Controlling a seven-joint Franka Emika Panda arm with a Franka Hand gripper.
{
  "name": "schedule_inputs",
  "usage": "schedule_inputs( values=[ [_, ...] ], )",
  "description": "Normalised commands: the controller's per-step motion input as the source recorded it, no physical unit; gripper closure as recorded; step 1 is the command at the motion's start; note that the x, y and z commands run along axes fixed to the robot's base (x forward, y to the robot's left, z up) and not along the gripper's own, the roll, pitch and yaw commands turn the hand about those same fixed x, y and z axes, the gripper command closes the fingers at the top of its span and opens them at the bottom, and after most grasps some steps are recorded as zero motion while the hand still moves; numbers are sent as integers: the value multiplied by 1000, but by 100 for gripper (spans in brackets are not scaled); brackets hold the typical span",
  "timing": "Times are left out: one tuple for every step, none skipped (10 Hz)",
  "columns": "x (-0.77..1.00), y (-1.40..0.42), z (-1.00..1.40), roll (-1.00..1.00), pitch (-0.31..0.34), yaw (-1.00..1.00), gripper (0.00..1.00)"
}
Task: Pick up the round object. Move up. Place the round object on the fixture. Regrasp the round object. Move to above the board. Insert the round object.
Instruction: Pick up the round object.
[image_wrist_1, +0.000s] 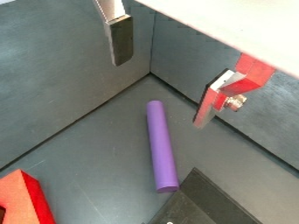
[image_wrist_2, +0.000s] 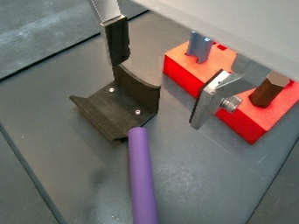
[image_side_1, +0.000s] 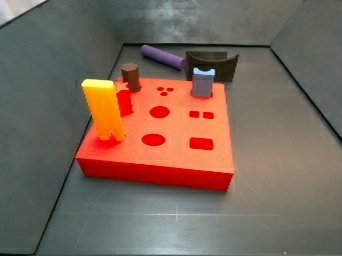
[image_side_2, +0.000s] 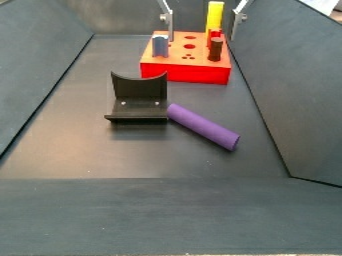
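Observation:
The round object is a smooth purple rod lying flat on the grey floor, with one end close beside the fixture. The fixture is a dark bracket with a curved notch, and nothing rests in it. The red board stands past the fixture. My gripper hangs open above the floor, over the rod's end and the fixture, with nothing between its fingers. Only its fingertips show in a side view.
On the board stand a tall yellow block, a short dark-brown peg and a blue-grey notched peg. Grey walls enclose the floor on both sides and behind.

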Motion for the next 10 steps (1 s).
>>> schedule_inputs(
  values=[
    [43, 183, -74, -24, 0, 0, 0],
    [77, 234, -260, 40, 16, 71, 0],
    [183, 77, -940, 119, -90, 423, 0],
    [3, 26, -900, 111, -136, 531, 0],
    [0, 0, -1000, 90, -86, 537, 0],
    [-60, 0, -986, 26, -67, 480, 0],
    [-57, -54, -943, 4, -64, 414, 0],
    [-14, -3, -929, -44, -33, 409, 0],
    [-6, 0, -917, -76, 0, 423, 0],
    [0, 14, -917, -84, 0, 411, 0]
  ],
)
